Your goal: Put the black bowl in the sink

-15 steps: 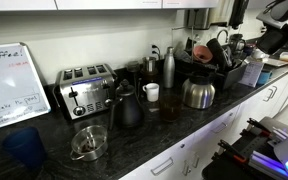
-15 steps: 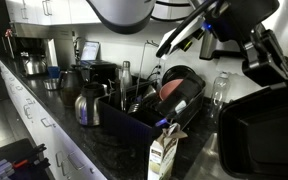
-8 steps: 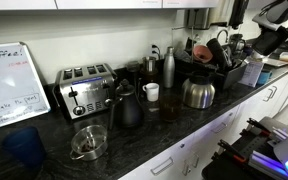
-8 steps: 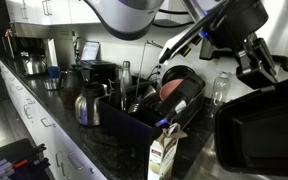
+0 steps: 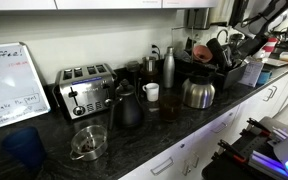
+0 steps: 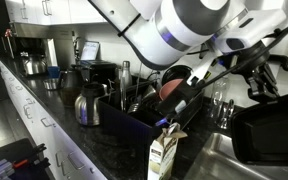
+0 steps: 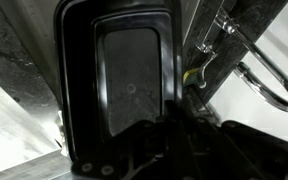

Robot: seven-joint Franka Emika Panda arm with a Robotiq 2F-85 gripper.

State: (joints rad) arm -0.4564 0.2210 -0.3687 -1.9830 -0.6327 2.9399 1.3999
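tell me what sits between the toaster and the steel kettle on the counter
In an exterior view, a black kettle and a white mug stand between the toaster and the steel kettle.

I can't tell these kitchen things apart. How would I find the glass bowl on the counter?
Find the silver toaster on the dark counter. The glass bowl sits in front of it, near the counter's edge. It is see-through, unlike the blue tub and black kettle beside it.

Office kitchenette: toaster (image 5: 86,90), coffee whiteboard (image 5: 11,86)
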